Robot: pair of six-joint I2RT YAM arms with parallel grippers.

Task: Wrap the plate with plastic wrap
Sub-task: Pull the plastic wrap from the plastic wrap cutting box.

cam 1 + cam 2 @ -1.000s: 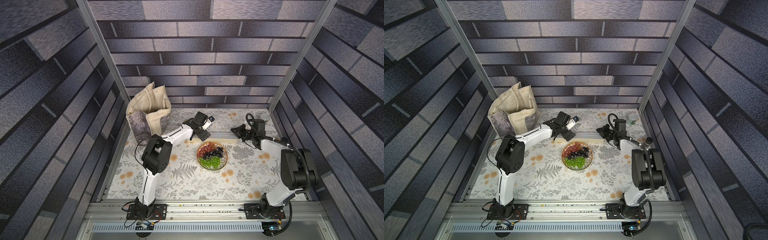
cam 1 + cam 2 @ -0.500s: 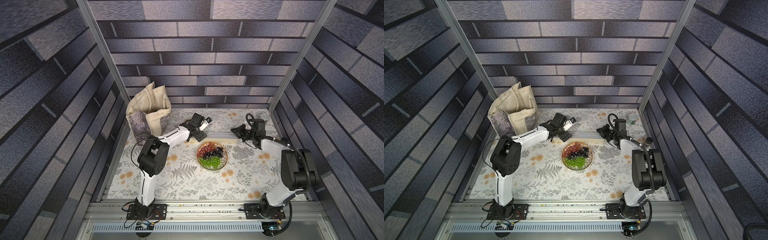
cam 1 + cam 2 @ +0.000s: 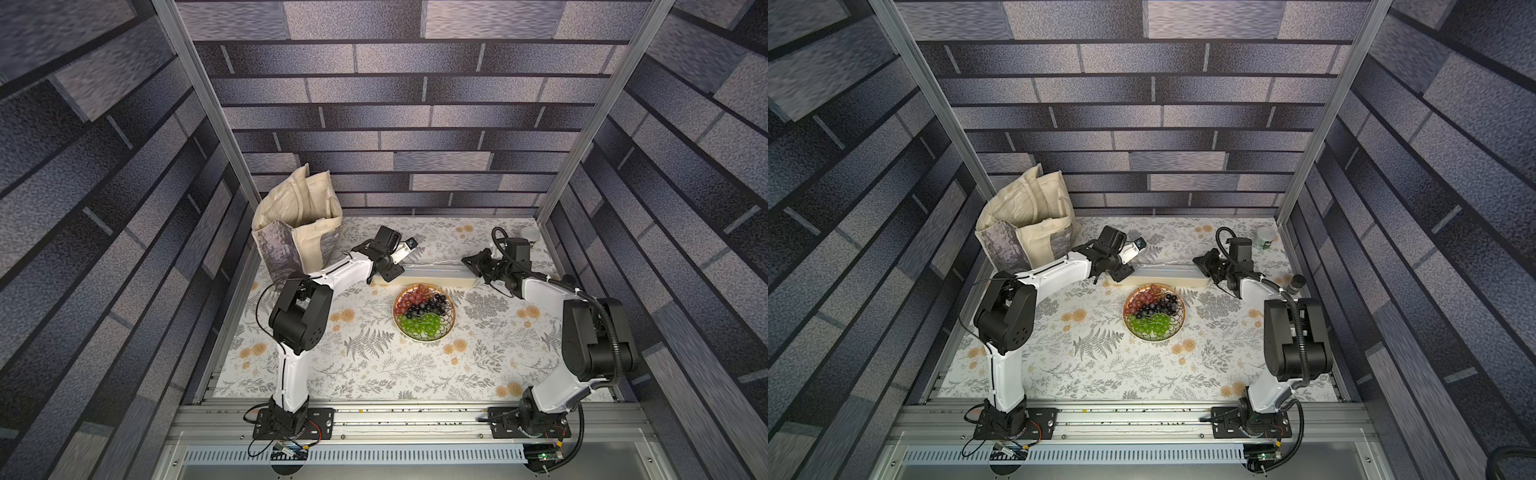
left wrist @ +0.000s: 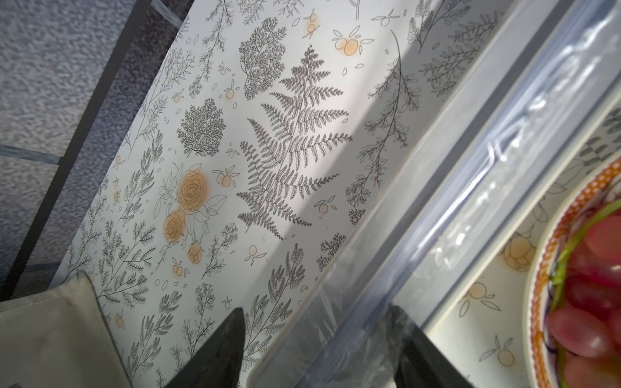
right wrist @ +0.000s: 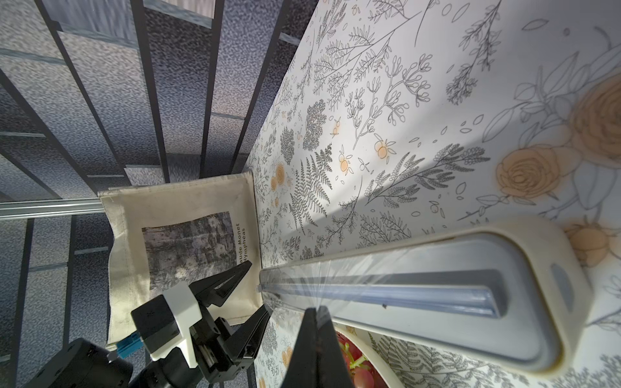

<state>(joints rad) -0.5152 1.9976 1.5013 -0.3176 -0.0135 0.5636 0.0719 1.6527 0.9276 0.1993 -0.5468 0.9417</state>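
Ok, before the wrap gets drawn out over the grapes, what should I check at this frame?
1. Right gripper shut on the plastic wrap: ok.
2. Left gripper shut on the wrap: not ok, jaws stand apart either side of the film.
3. Dispenser box lies flat just behind the plate: ok.
4. Grapes sit inside the plate's rim: ok.
5. Tote bag apart from the dispenser box: ok.
6. Film free of tears: cannot tell.
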